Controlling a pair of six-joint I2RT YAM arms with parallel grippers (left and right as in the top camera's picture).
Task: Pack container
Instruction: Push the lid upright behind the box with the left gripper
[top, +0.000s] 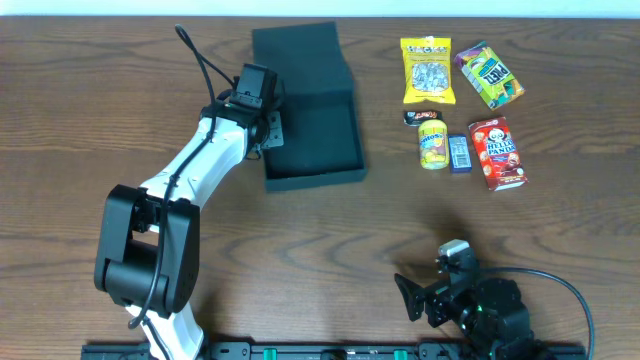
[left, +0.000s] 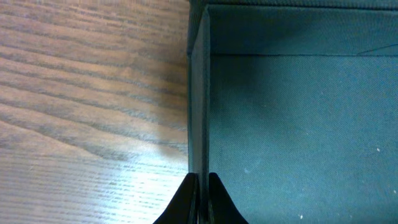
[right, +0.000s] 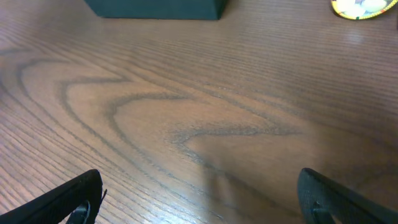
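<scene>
Near the far edge of the wood-grain table, left of centre, sits the open container, its left wall pinched by the left gripper. By the front edge, the right gripper hangs spread wide.

Dark rectangular container, open, upright.

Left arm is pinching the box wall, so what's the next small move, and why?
Probably send the open right gripper forward to the red snack box: the left gripper is shut on the container wall, and the container looks empty.
</scene>
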